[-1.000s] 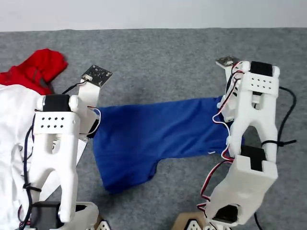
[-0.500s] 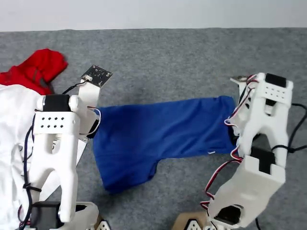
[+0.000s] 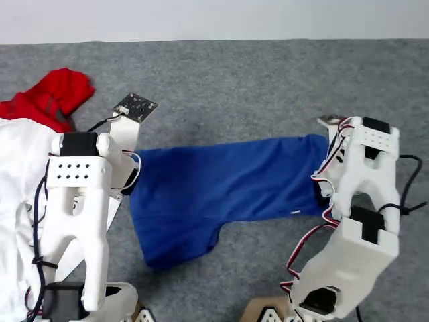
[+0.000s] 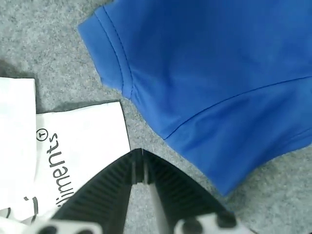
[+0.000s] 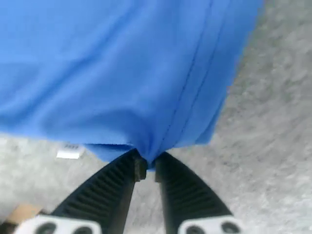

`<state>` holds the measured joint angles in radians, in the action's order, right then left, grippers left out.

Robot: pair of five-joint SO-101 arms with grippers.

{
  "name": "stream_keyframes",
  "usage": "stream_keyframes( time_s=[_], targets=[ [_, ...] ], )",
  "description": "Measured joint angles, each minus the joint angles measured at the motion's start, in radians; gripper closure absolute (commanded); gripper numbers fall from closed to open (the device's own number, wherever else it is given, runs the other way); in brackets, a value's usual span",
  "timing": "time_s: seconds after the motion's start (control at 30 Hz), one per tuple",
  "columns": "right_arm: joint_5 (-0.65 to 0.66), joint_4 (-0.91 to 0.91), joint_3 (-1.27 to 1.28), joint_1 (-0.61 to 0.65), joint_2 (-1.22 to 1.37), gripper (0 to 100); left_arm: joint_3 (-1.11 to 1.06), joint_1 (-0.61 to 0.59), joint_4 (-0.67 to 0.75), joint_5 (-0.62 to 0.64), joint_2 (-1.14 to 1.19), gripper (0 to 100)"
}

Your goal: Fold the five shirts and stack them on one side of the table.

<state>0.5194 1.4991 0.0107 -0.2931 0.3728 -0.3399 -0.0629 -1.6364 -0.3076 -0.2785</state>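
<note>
On the grey table (image 3: 221, 74), the right gripper (image 5: 147, 165) is clamped on what appears to be only a thin pinch of hem of the blue shirt (image 3: 221, 188), which is spread mid-table. That hem could be lost under a hard pull. The left gripper (image 4: 138, 156) is closed on nothing, beside the sleeve. Three shirts are counted: this one, a white shirt (image 3: 17, 168) and a red shirt (image 3: 57, 94).

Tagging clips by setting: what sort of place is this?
Likely a robotics lab bench: left arm and right arm at a grey carpeted table, blue shirt spread between them, red shirt and white shirt aside.
</note>
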Motion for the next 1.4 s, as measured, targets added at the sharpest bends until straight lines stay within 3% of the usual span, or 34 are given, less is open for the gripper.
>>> stream_keyframes(
  time_s=[0.6, 0.9, 0.97, 1.17, 1.4],
  targets=[
    [0.061, 0.026, -0.273, 0.017, 0.000, 98.9, 0.000, 0.000, -0.032, -0.049, 0.000, 100],
    [0.117, 0.023, -0.115, -0.040, 0.000, 98.6, 0.000, 0.000, -0.032, -0.051, 0.000, 100],
    [0.133, 0.023, -0.091, -0.057, 0.000, 96.0, 0.000, 0.000, -0.032, -0.051, 0.000, 100],
    [0.150, 0.130, -0.098, -0.106, 0.000, 75.4, 0.000, 0.000, -0.032, -0.051, 0.000, 100],
    [0.150, 0.247, -0.164, -0.110, -0.172, 75.3, 0.000, 0.014, -0.078, -0.046, 0.000, 100]
  ],
)
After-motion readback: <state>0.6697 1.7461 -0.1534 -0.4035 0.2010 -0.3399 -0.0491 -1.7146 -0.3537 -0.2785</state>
